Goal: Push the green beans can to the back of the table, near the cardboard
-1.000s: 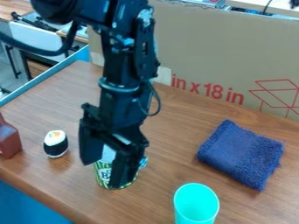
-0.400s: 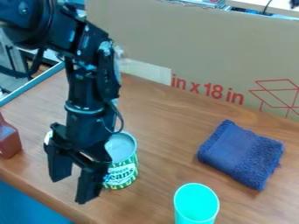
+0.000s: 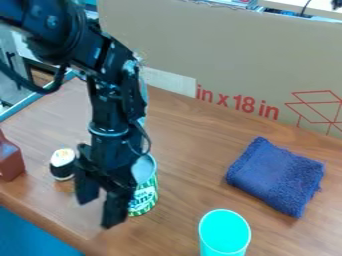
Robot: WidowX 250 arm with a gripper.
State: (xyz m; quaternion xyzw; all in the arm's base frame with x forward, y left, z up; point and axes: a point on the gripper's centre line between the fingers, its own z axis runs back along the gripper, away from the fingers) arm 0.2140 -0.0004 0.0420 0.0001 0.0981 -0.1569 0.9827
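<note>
The black gripper (image 3: 97, 210) hangs over the left part of the table with its two fingers apart and nothing between them. Partly behind its right side stands a green-striped can (image 3: 145, 196), upright, its grey top partly covered by the arm. Whether gripper and can touch, I cannot tell. Just left of the gripper is a sushi-like roll (image 3: 63, 164), white on top with a black band. A brown-red bottle-like object (image 3: 9, 159) is at the left edge.
A folded blue cloth (image 3: 277, 176) lies on the right of the wooden table (image 3: 190, 145). Near the front edge stands a turquoise cup (image 3: 224, 233). A large cardboard panel (image 3: 234, 55) closes off the back.
From its place in front of the can, the gripper swung left, then came slightly back to the right. More of the can and then the roll came into sight; neither has visibly moved.
</note>
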